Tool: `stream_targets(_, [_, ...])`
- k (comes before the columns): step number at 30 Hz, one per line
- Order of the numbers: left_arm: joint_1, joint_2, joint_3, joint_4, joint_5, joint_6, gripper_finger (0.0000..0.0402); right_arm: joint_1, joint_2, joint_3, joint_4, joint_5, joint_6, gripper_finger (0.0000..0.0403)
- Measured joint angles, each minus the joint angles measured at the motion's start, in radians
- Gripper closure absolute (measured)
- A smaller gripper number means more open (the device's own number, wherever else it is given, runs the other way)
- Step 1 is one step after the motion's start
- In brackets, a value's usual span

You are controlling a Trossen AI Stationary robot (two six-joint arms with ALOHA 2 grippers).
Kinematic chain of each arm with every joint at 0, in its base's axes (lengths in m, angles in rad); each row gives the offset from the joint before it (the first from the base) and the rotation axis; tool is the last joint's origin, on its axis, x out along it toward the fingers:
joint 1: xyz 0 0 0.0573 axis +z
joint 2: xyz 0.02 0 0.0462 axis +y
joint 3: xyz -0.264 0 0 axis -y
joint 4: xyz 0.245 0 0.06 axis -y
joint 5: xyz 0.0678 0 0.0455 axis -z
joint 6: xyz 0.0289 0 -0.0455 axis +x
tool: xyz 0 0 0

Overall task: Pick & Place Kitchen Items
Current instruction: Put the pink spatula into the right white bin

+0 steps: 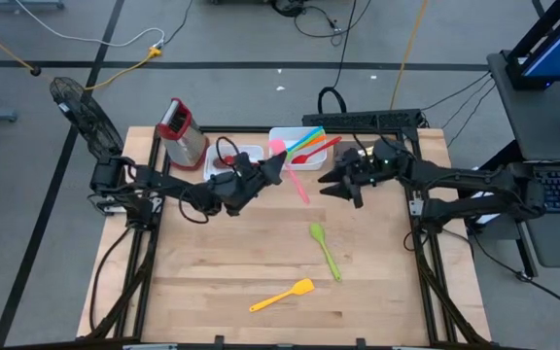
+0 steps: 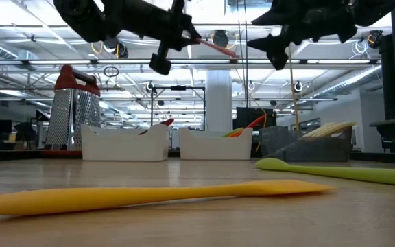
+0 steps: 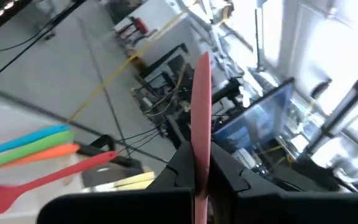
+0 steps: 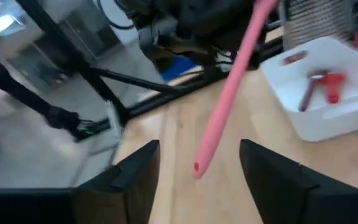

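Pink spatula (image 1: 296, 173) — head visible, left end effector (image 1: 278, 168)

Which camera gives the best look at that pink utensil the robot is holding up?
The right wrist view: the pink utensil's long handle shows large and clear. The high view shows it small, in the left gripper. The left wrist view shows a blurred strip; the low view, a sliver.

One camera hangs overhead, looking straight down on the whole table (image 1: 261, 282). Another sits at tabletop level, very close to a yellow spatula (image 2: 149, 195), facing the room. Each wrist camera looks along its own fingers; both catch the pink spatula (image 4: 229, 106).
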Motion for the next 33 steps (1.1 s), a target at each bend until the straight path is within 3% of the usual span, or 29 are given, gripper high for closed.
stream_targets(4, [-0.002, 0.0, 0.048, 0.008, 0.033, 0.094, 0.0394, -0.019, 0.066, 0.0, 0.13, -0.157, 0.115, 0.0168])
stream_targets(6, [-0.002, 0.0, 0.082, 0.0, 0.055, 0.136, 0.0394, -0.019, 0.095, 0.0, 0.19, -0.186, 0.158, 0.0163])
stream_targets(13, [-0.001, 0.0, 0.15, -0.055, 0.089, 0.2, 0.0394, -0.039, 0.121, 0.0, 0.218, -0.157, 0.172, 0.0162])
stream_targets(23, [0.017, 0.003, 0.152, -0.075, 0.097, 0.149, 0.0394, -0.037, 0.13, 0.0, 0.255, -0.154, 0.197, 0.0166])
stream_targets(33, [0.037, 0.086, 0.19, -0.035, 0.112, 0.089, 0.0394, -0.017, 0.182, 0.001, 0.299, -0.157, 0.235, 0.017])
